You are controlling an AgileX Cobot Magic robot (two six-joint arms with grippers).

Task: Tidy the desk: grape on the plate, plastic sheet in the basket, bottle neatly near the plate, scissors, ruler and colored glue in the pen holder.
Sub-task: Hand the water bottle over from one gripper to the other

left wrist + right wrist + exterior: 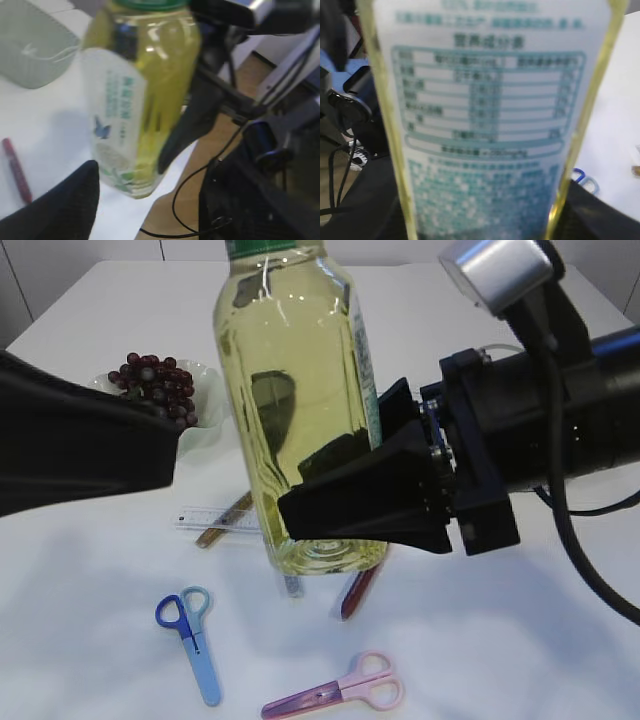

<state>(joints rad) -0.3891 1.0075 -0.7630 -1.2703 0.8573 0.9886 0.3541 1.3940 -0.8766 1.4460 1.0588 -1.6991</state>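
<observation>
Firmly right pincer [335, 495] grips bottle [295, 390]; left pincer [65, 200] apart, open

The bottle [485, 120] carries print. Its label [487, 100] fills the right wrist view: teal East Asian characters in a header line, then a boxed table with rows of figures, all too blurred to read. Below the table runs a speckled teal pattern. In the left wrist view the label [117, 125] shows a column of green characters, likewise unreadable, above a small blue butterfly emblem [102, 127]. The clear ruler [215, 518] on the table has tick marks, its numbers too small to make out.
</observation>
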